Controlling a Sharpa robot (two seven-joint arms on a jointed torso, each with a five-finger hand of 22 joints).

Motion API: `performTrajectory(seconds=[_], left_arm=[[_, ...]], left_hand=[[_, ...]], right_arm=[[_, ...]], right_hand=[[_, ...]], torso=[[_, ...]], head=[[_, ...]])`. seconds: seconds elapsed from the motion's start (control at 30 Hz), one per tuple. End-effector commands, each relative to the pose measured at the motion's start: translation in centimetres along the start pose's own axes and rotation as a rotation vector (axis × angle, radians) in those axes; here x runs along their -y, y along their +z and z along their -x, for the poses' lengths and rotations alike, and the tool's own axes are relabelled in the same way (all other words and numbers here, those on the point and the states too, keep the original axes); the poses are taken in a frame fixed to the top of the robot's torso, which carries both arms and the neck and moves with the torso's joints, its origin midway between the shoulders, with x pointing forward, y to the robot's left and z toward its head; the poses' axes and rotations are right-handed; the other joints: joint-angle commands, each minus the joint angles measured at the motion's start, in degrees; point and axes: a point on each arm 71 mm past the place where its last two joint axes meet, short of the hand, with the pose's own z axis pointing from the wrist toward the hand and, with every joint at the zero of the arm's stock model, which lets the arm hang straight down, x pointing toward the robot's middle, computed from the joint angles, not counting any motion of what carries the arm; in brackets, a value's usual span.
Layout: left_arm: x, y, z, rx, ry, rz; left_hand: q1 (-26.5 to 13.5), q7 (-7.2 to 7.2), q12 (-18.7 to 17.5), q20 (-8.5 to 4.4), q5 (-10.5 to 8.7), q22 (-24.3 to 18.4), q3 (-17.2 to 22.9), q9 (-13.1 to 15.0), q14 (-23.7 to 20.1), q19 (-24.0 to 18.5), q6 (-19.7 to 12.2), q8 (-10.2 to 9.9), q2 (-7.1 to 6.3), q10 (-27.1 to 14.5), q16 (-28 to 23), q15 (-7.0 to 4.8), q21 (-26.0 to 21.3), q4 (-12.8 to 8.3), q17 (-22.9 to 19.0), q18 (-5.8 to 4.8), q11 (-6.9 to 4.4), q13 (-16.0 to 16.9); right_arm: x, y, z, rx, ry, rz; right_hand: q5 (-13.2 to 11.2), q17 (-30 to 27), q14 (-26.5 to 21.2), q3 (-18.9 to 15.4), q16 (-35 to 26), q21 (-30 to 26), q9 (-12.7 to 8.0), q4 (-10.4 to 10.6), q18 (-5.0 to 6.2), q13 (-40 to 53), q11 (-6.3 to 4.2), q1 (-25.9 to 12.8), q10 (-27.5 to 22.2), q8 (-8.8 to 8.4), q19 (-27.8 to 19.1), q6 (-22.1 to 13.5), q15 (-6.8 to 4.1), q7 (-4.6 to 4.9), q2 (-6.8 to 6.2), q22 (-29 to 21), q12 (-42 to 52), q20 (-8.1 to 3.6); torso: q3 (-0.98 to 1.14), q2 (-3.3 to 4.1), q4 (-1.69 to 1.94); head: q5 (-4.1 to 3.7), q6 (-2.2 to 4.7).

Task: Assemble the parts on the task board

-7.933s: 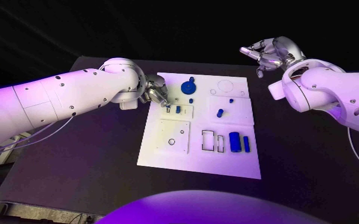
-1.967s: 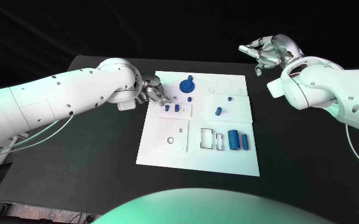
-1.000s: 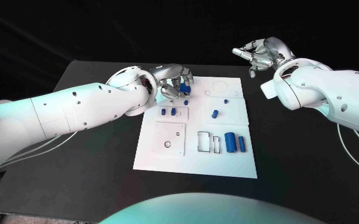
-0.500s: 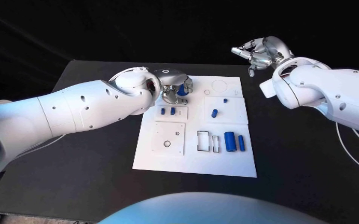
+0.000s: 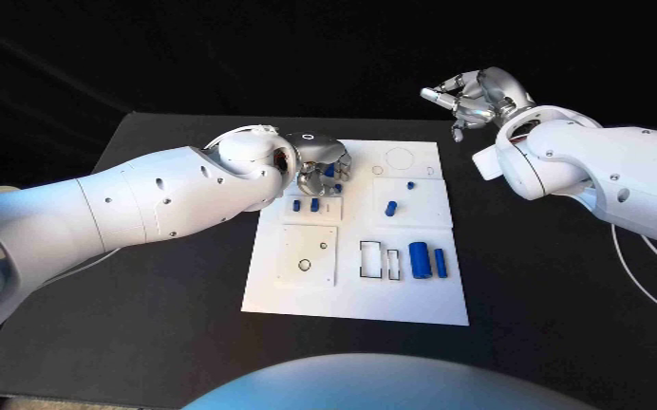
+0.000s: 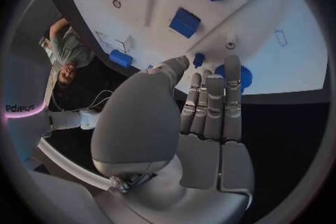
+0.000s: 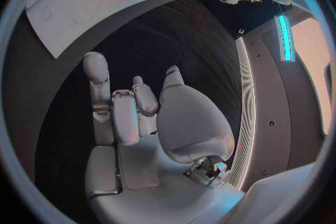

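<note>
The white task board (image 5: pixel 349 282) lies mid-table. My left hand (image 5: pixel 319 158) hovers low over the round blue part (image 5: pixel 333 171) at the board's far edge. In the left wrist view its straight fingers (image 6: pixel 213 102) cover that round part (image 6: pixel 243 76), and the thumb tip sits beside a separate small blue piece (image 6: pixel 199 59). I cannot tell whether they touch. Two small blue pieces (image 5: pixel 306 206) stand in a slot just nearer me. My right hand (image 5: pixel 473 97) hangs raised beyond the board's far right corner, fingers loosely bent, holding nothing (image 7: pixel 133 106).
A blue peg (image 5: pixel 392 208) and a tiny blue piece (image 5: pixel 412 184) lie mid-board. Two blue cylinders (image 5: pixel 428 260) lie near the right edge beside outlined slots (image 5: pixel 380 258). The black table (image 5: pixel 151 277) extends on both sides.
My left hand left the two small pieces, swung to the far edge and turned its fingers down over the round blue part. The right hand has stayed raised.
</note>
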Motion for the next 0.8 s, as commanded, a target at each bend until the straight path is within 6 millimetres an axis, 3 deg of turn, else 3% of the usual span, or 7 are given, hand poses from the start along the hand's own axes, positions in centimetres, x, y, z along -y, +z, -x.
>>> performTrajectory(seconds=[0.03,0.3,0.8], left_arm=[[0.20,0.16,-0.18,-0.023,0.013,-0.016],[-0.10,0.39,-0.52,-0.038,0.014,-0.007],[-0.27,0.72,-0.77,-0.049,0.013,-0.002]], left_hand=[[0.48,-0.06,-0.82,-0.26,-0.17,0.96,2.10,-0.23,1.21,0.21,1.56,-0.28,-0.33,1.56,1.48,-0.24,1.34,-0.34,0.97,0.77,-0.27,-0.49],[0.66,-0.34,-1.75,-0.56,-0.23,2.26,4.82,-0.44,2.13,-0.27,3.21,-0.48,-0.32,3.57,2.91,-0.59,3.00,-1.72,1.68,0.79,-0.68,-0.82],[0.43,-0.08,-2.35,-0.51,-0.29,2.80,5.69,-0.61,2.28,-0.56,3.33,-0.82,-0.44,3.68,3.36,-0.45,3.66,-2.36,1.73,0.73,-0.44,-0.99]], right_arm=[[-0.10,-0.01,-0.08,-0.005,-0.001,0.009],[-0.09,-0.04,-0.06,-0.005,-0.001,0.008],[-0.15,-0.06,-0.13,-0.007,-0.001,0.009]], right_hand=[[-0.09,0.05,1.11,-0.32,-0.16,-0.26,-0.05,0.09,1.01,-0.01,-0.02,-0.13,-0.34,0.35,0.25,-0.37,-0.29,-0.06,0.65,0.05,-0.22,0.07],[-0.09,0.05,1.11,-0.32,-0.16,-0.26,-0.05,0.09,1.01,-0.01,-0.02,-0.13,-0.34,0.35,0.25,-0.37,-0.29,-0.06,0.65,0.05,-0.22,0.07],[-0.09,0.15,1.15,-0.46,-0.12,-0.20,-0.07,0.08,1.00,0.08,-0.04,-0.02,-0.25,0.46,0.32,-0.34,-0.30,-0.08,0.76,0.14,-0.11,0.06]], torso=[[0.01,0.02,-0.03],[0.04,-0.01,0.07],[0.03,-0.03,0.02]], head=[[-0.11,-0.02],[-0.28,-0.09],[-0.43,-0.30]])
